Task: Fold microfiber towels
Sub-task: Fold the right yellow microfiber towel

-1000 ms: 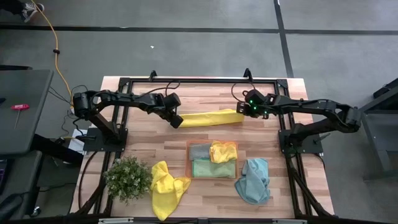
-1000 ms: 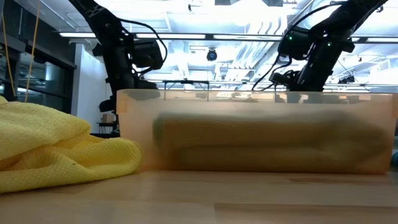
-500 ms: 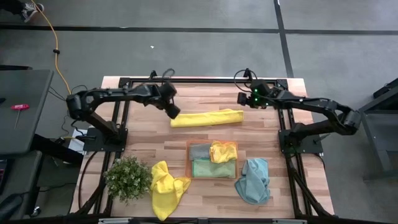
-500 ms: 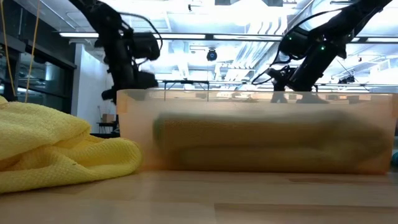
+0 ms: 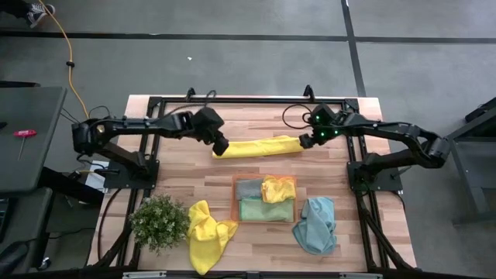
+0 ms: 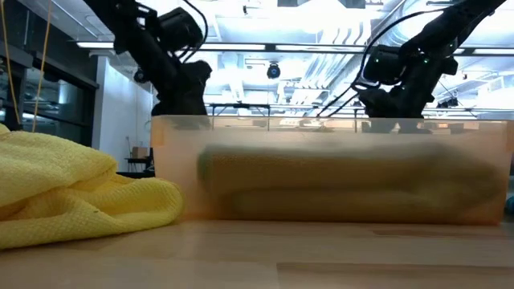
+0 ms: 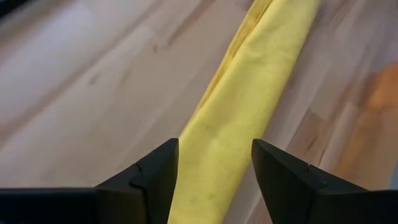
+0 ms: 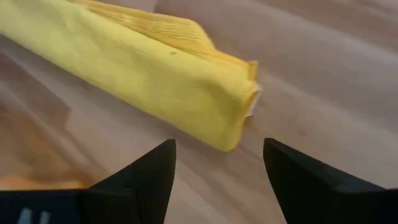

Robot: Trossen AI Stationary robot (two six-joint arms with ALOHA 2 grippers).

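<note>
- Long folded yellow towel lies flat on the table, far-centre, just beyond the orange tray.
- Left gripper is at its left end, jaws spread and well above the cloth, nothing held.
- Right gripper is at its right end, jaws apart, released, with the towel end just ahead of them.
- Likely step: regrip both ends for the next fold. Pinch all layers at once, lift evenly, keep the strip taut and avoid twisting.
- Tray holds grey, green and yellow folded towels.
- Crumpled yellow towel sits near-left by the plant, blue towel near-right; both unfolded.
</note>
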